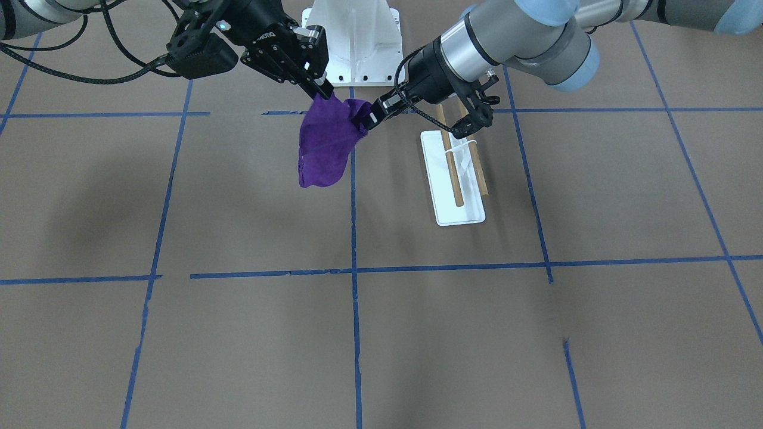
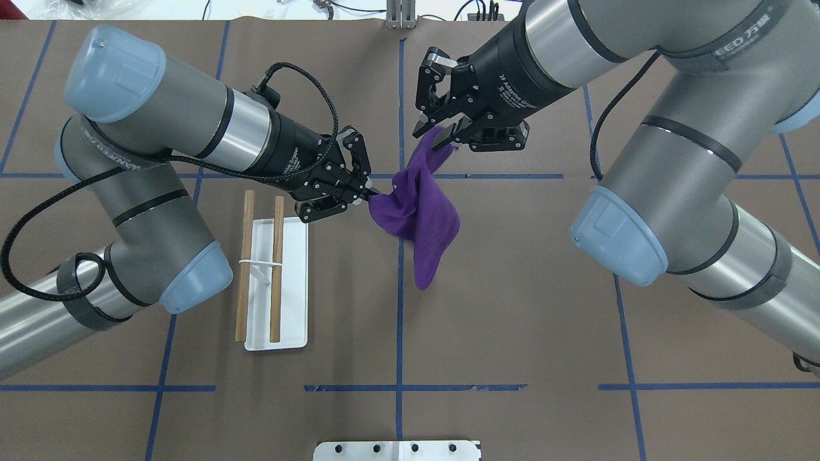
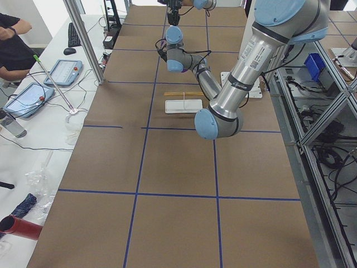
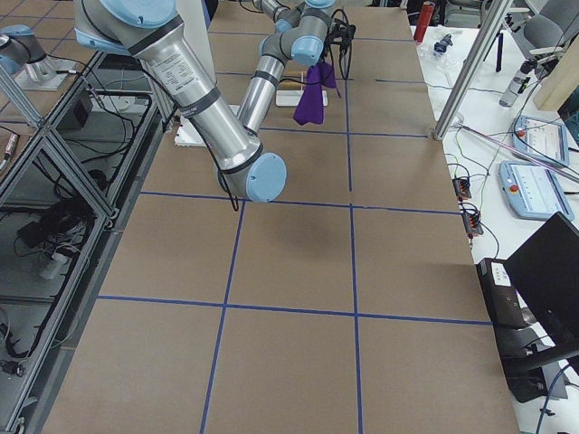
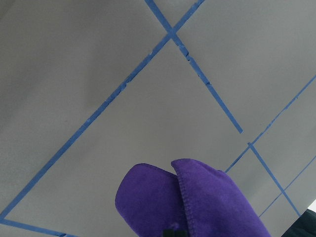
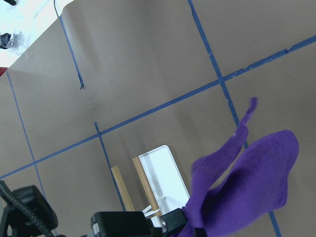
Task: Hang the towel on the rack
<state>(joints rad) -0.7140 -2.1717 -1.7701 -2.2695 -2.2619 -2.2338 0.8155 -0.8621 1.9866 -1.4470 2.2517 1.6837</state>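
Above mid-table, left gripper (image 2: 370, 192) clenches a corner and right gripper (image 2: 441, 137) lets go of another corner of the fuzzy deep-purple towel (image 2: 424, 221), apparently passing it from right to left for the white wooden-barred rack (image 2: 293, 288) at nine o'clock.

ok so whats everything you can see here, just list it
towel: 1, purple, hanging between both tools, to the rack's right in the overhead view
rack: 1, white tray with two light-brown wooden bars, on the table beside the left tool, nothing on it
table: 1, brown cover, blue tape grid
pedestal: 1, white, bolted at the robot's edge
tablets: 2, blue-cased, side desk
left tool: 1, black, shut on a towel corner
right tool: 1, black, letting go of another corner
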